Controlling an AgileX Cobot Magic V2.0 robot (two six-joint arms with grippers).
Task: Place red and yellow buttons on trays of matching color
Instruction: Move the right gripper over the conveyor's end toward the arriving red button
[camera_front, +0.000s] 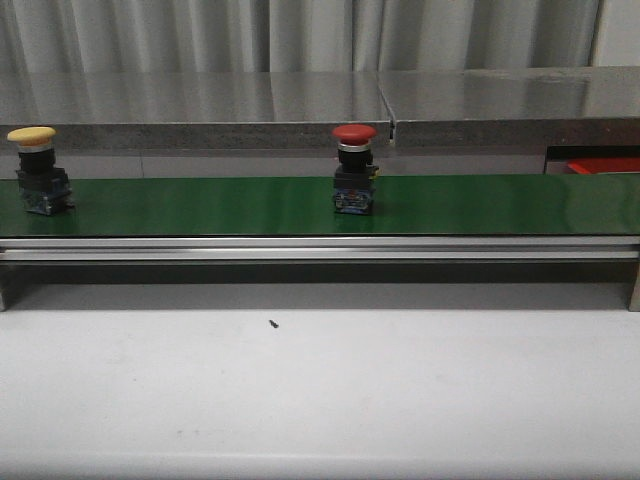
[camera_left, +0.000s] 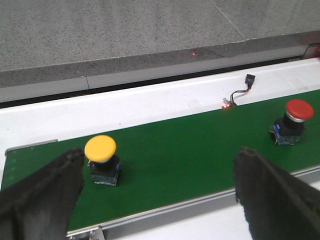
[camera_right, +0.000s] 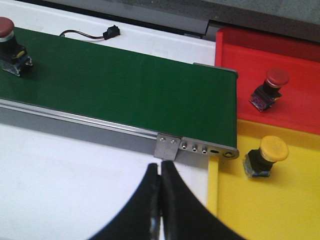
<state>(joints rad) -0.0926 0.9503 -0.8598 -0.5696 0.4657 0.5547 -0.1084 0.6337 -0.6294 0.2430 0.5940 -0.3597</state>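
A yellow button (camera_front: 36, 170) (camera_left: 102, 160) stands at the left end of the green belt (camera_front: 200, 205), and a red button (camera_front: 354, 170) (camera_left: 294, 121) (camera_right: 9, 45) stands near its middle. My left gripper (camera_left: 160, 160) hovers open over the belt's near edge, the yellow button just inside one of its fingers (camera_left: 40, 195). My right gripper (camera_right: 160, 167) is shut and empty above the white table by the belt's right end. Past that end lie a red tray (camera_right: 240, 55) holding a red button (camera_right: 270, 90) and a yellow tray (camera_right: 235, 210) holding a yellow button (camera_right: 265, 156).
A small black connector on a wire (camera_left: 242, 89) lies on the white ledge behind the belt. A stone counter (camera_front: 300, 100) runs along the back. A dark speck (camera_front: 273, 323) sits on the white table in front. A sliver of the red tray (camera_front: 605, 165) shows at the right.
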